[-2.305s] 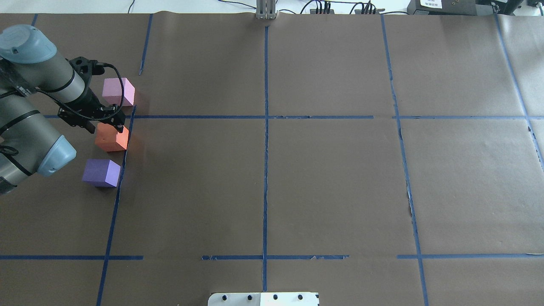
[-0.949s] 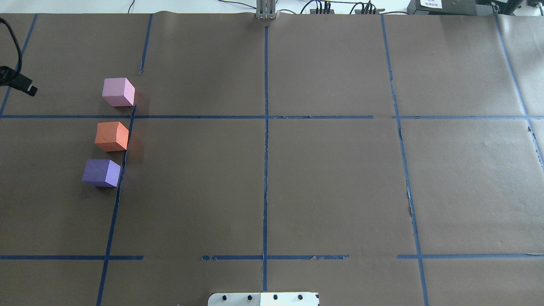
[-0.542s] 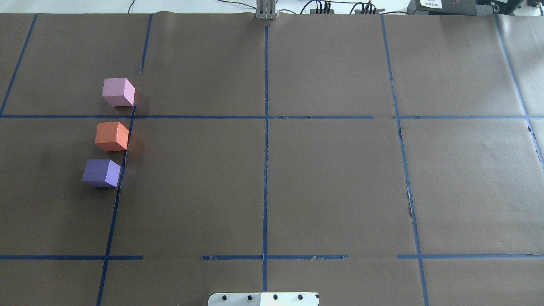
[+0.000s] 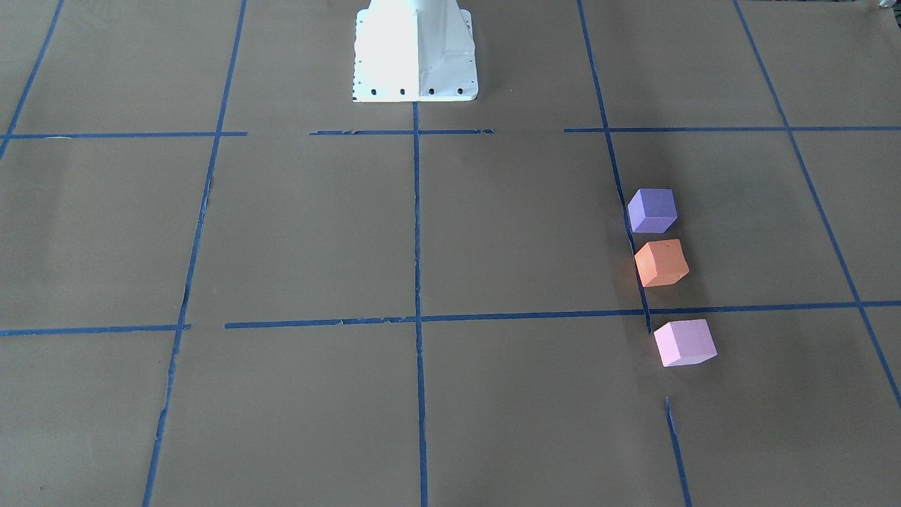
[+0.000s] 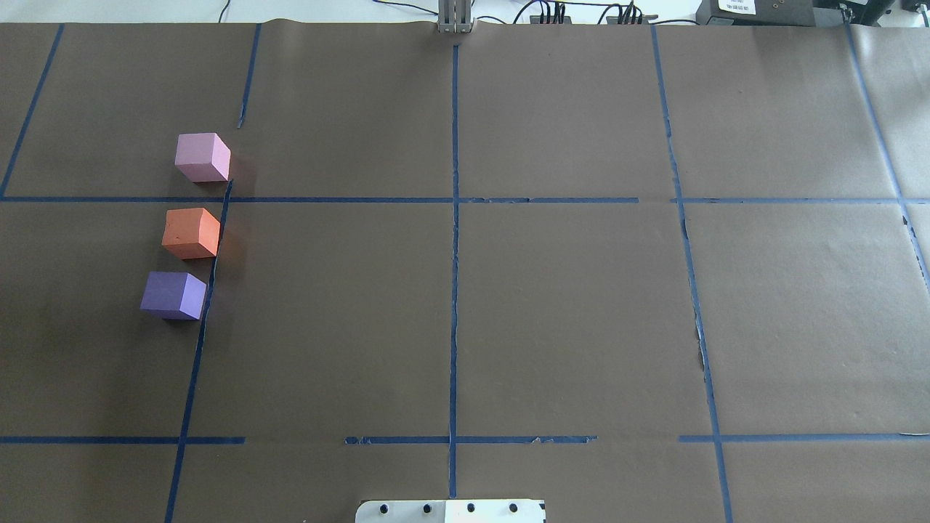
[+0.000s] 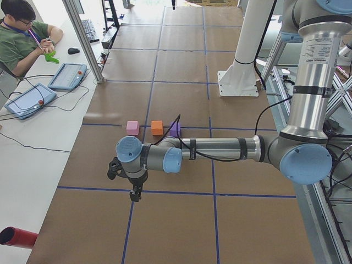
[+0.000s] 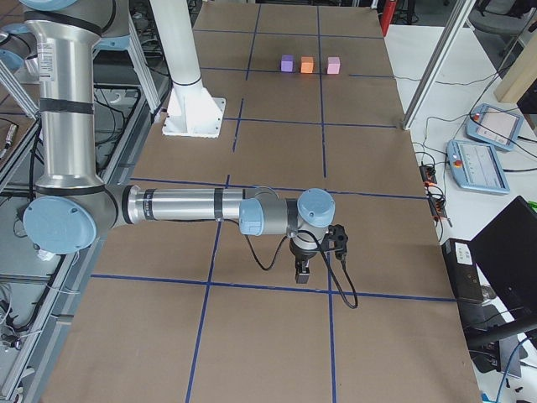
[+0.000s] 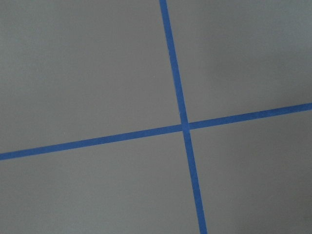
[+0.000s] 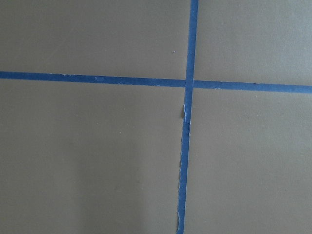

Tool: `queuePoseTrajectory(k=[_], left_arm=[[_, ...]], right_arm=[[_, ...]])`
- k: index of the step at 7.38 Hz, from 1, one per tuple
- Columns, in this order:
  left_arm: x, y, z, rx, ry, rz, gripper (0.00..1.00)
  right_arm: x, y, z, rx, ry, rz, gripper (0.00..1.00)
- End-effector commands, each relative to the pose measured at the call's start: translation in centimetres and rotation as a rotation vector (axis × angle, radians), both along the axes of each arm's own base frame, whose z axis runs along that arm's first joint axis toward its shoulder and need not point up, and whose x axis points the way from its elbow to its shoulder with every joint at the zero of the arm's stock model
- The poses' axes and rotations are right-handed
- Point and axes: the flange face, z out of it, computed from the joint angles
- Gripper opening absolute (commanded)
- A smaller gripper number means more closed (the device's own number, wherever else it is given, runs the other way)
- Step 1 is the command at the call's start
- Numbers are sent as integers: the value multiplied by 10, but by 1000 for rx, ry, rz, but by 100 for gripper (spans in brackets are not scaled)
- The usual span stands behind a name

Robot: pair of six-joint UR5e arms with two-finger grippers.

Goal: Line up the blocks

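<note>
Three cubes stand in a near-straight row on the brown paper at the table's left side: the light pink block (image 5: 202, 157) farthest from the robot, the orange block (image 5: 191, 232) in the middle, the violet-purple block (image 5: 173, 294) nearest. They also show in the front-facing view as pink (image 4: 684, 342), orange (image 4: 661, 263) and purple (image 4: 652, 210). Nothing touches them. My left gripper (image 6: 133, 193) hangs over the table's left end, well away from the row. My right gripper (image 7: 302, 273) hangs over the right end. I cannot tell whether either is open or shut.
Blue tape lines (image 5: 454, 254) divide the paper into a grid. The white robot base (image 4: 415, 53) stands at the robot's edge. An operator (image 6: 22, 38) sits by the teach pendants (image 6: 69, 76) beyond the far edge.
My left arm, which stood over the orange block, has pulled away to the left and out of the overhead view. The three blocks have not moved.
</note>
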Motion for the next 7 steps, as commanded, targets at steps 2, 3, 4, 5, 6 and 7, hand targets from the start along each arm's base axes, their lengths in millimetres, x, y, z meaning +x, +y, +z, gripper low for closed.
queuePoseTrajectory(k=[2, 3, 4, 5, 6, 7], left_arm=[[-15, 50, -9, -61, 1, -28, 100], [-16, 52, -11, -124, -1, -30, 100], [-16, 49, -12, -126, -3, -29, 100], [-16, 48, -13, -125, -1, -29, 100], [-16, 48, -13, -123, -3, -29, 100], [-16, 48, -13, -123, -3, -29, 100]], right_arm=[[0, -1, -1, 1, -2, 0, 100], [0, 0, 0, 0, 0, 0, 100], [0, 0, 1, -2, 0, 0, 100], [-1, 0, 1, -2, -1, -1, 100], [0, 0, 1, -2, 0, 0, 100], [0, 0, 0, 0, 0, 0, 100]])
